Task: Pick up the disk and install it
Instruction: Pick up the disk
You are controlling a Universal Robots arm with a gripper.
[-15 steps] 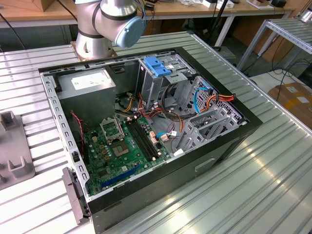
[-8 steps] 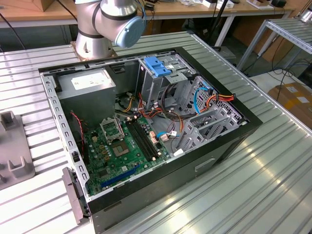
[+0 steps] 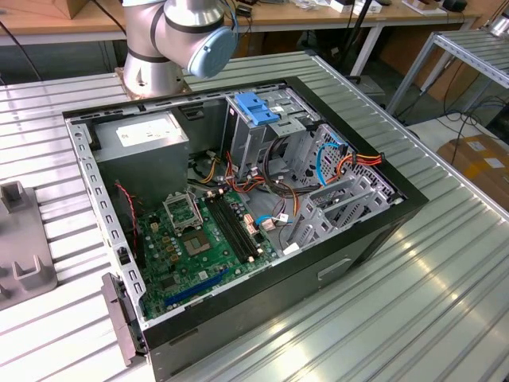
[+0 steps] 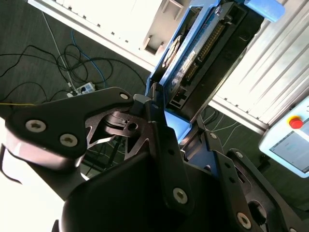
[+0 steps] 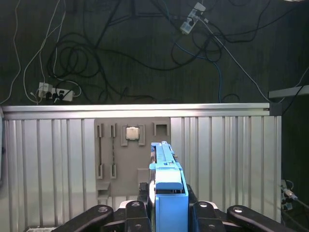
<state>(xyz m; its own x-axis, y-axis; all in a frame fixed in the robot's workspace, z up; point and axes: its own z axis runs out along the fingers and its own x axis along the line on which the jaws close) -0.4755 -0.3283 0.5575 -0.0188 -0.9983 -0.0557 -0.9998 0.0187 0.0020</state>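
Note:
The disk (image 5: 167, 181) is lifted off the table, seen edge-on in the first wrist view with its bright blue carrier rail facing the camera. My gripper (image 5: 166, 212) is shut on its lower end, one black finger (image 5: 133, 215) on each side. In the second wrist view the disk (image 4: 198, 48) shows its dark circuit side and blue rails, slanting away from the gripper (image 4: 169, 118) that clamps it. The open computer case (image 3: 382, 231) lies on its side in the exterior view, with a tall metal drive bay (image 3: 250, 139) near its far wall.
Below the disk lies a grey fixture plate (image 5: 116, 150) holding a processor chip (image 5: 133, 133) on the ribbed metal table (image 5: 227, 159). The arm's base (image 3: 171, 40) stands behind the case. A blue bracket (image 3: 258, 107) tops the drive bay. Cables lie on the floor beyond the table edge.

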